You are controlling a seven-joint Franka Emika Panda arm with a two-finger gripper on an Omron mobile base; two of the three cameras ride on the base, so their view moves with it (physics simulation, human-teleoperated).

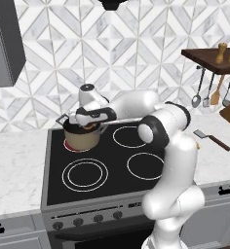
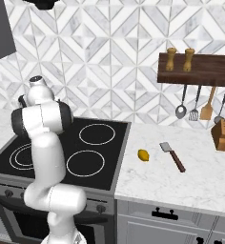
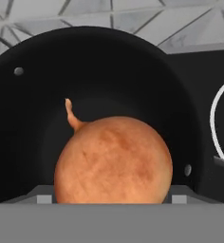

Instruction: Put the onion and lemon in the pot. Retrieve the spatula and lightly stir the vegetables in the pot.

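Stovetop ahead – your arm bends left, gripper (image 1: 89, 127) over the pot (image 1: 81, 138), apparently gripping the onion (image 3: 113, 161).

You see a black stovetop (image 2: 86, 143) with ring burners, a wooden shelf (image 2: 200, 69) carrying two grinders (image 2: 171, 58), hanging utensils (image 2: 180, 110) beneath it, and a knife block (image 2: 224, 136) on the marble counter (image 2: 181, 181).

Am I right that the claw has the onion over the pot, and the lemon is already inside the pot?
Not quite. The lemon is not in the pot; the right base view shows it on the counter, left of the spatula. The rest holds: the claw has the onion over the pot.
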